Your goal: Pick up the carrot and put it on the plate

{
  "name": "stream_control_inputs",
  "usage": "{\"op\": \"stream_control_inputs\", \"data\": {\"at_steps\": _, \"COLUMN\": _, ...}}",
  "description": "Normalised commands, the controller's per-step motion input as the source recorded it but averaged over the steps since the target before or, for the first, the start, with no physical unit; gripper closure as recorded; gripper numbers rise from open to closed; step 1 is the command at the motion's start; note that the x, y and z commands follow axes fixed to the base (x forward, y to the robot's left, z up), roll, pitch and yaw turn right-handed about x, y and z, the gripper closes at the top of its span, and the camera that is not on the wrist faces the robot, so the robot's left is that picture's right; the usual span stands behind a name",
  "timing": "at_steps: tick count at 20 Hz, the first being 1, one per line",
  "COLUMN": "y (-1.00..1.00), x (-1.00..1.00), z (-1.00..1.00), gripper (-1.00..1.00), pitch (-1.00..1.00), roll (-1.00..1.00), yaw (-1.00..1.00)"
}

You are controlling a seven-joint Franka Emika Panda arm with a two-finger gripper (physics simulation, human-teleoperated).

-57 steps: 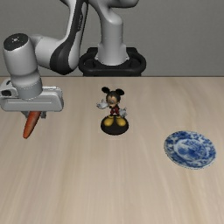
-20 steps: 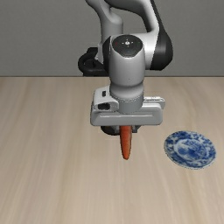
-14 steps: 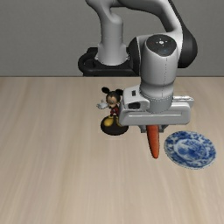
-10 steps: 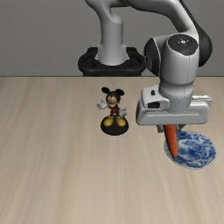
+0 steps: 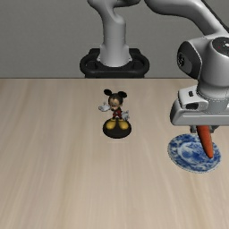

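Exterior view: the gripper (image 5: 205,126) is clamped on the top end of the carrot (image 5: 208,143), which hangs tip-down below its fingers over the blue-patterned plate (image 5: 183,154), well to the exterior view's right of the mouse figurine (image 5: 114,113) on the wooden table (image 5: 54,170).

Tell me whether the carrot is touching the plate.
Cannot tell. In the exterior view the carrot, hanging from the pincer, overlaps the plate, hiding any gap.

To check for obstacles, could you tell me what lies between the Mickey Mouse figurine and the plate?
In the exterior view, only bare tabletop lies between the figurine and the plate.
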Motion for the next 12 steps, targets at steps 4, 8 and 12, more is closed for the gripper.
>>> {"op": "stream_control_inputs", "data": {"at_steps": 4, "y": 0.0, "x": -0.5, "z": -0.25, "gripper": -1.0, "pitch": 0.0, "roll": 0.0, "yaw": 0.0}}
{"op": "stream_control_inputs", "data": {"at_steps": 8, "y": 0.0, "x": 0.0, "z": 0.0, "gripper": -1.0, "pitch": 0.0, "roll": 0.0, "yaw": 0.0}}
{"op": "stream_control_inputs", "data": {"at_steps": 12, "y": 0.0, "x": 0.0, "z": 0.0, "gripper": -1.0, "pitch": 0.0, "roll": 0.0, "yaw": 0.0}}
